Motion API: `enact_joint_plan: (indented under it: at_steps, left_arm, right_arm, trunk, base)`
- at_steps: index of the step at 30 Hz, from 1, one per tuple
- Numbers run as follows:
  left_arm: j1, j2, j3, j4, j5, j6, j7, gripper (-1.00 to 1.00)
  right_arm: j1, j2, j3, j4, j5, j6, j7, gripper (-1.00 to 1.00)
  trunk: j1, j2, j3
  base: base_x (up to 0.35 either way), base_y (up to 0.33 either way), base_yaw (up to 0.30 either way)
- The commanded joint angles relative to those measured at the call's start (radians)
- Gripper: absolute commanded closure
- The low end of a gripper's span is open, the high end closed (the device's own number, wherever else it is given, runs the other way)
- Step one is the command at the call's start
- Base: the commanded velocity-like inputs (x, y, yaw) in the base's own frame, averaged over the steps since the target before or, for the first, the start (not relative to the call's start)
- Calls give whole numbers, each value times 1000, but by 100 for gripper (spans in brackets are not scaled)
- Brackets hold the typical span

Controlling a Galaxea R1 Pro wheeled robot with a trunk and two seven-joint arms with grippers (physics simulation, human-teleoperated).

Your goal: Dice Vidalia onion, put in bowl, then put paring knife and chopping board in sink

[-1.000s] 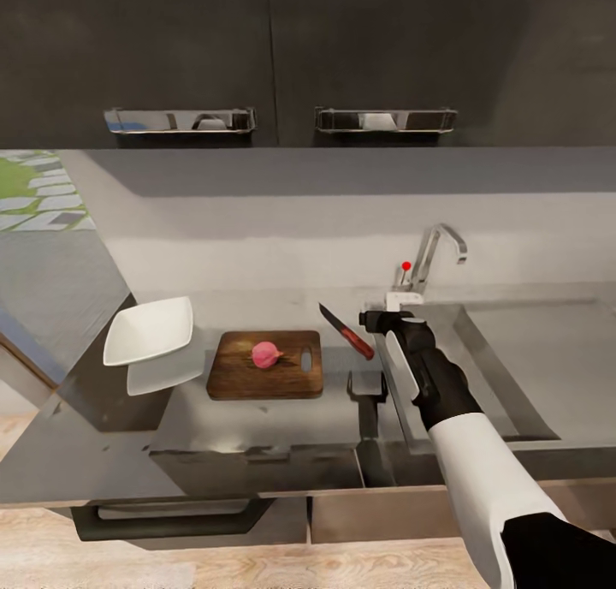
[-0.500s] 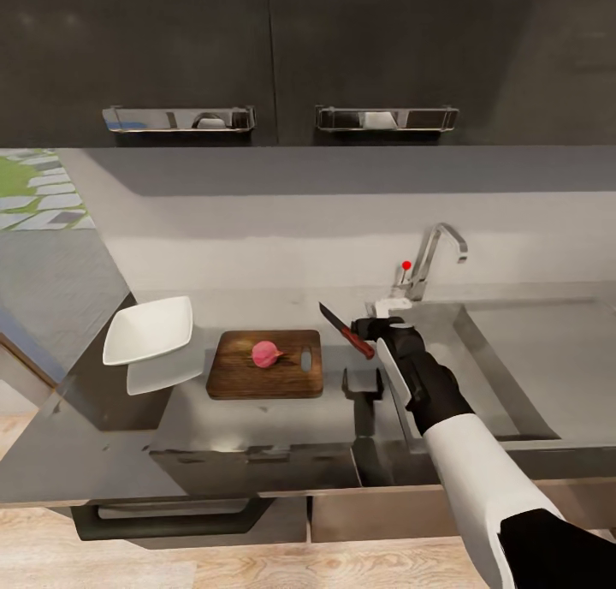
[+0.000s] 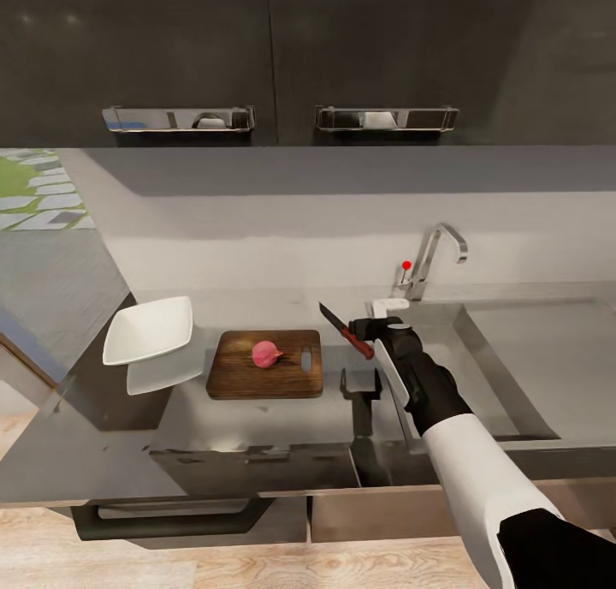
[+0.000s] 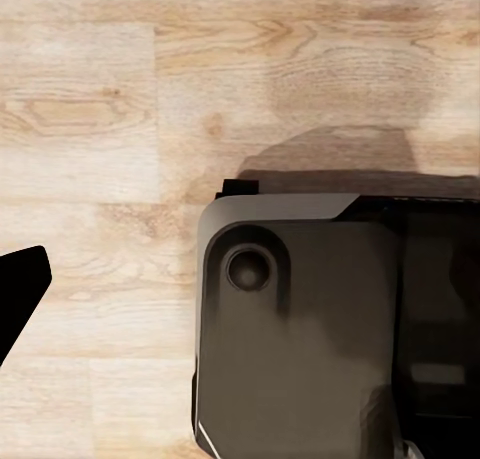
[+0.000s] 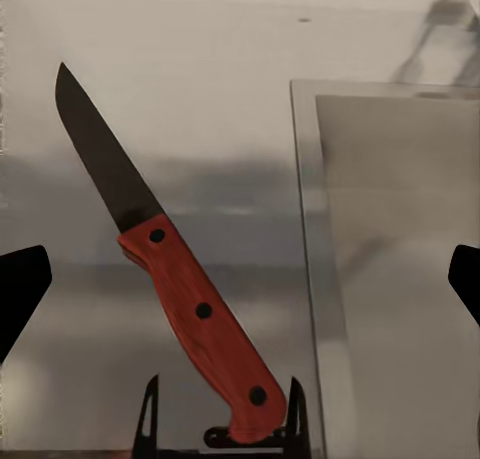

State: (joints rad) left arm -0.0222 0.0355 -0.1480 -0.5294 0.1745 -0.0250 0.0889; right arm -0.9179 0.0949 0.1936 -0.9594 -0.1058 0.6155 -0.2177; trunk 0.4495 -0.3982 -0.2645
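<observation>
Dark wall cabinets (image 3: pixel 274 50), wooden floor (image 4: pixel 100 129)

Overall light: even, soft, moderately bright; source not visible.
Dim zone: the upper cabinets (image 3: pixel 274 50) render near black, detail lost.
Glare: the countertop (image 3: pixel 257 418) is glossy, mirroring the bowl (image 3: pixel 150 330) and the right gripper (image 3: pixel 366 325).
Shadows: a soft grey band under the paring knife (image 5: pixel 165 269); a diffuse one on the wooden floor (image 4: pixel 100 129).
Sharpness: slightly soft, perhaps compression; no obvious edge distortion.

Open tabletop (image 3: pixel 338 405) between chopping board (image 3: pixel 266 365) and sink (image 3: pixel 513 375); tap (image 3: pixel 435 259) stands behind, seemingly clear of the right end effector (image 3: pixel 366 325).
</observation>
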Motion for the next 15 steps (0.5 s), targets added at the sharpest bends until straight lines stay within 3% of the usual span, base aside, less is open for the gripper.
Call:
enact_joint_plan:
  at_steps: [1, 15]
  left_arm:
    - [0, 1, -8, -1, 10, -3, 8, -100]
    - [-1, -7, -8, 1, 8, -3, 9, -100]
  right_arm:
    - [-1, -1, 2, -1, -11, 0, -9, -100]
    - [-1, -5, 2, 32, -9, -42, -10, -100]
  trunk:
    - [1, -2, -2]
    - [1, -2, -2]
  base:
    - [0, 0, 0]
    - [0, 0, 0]
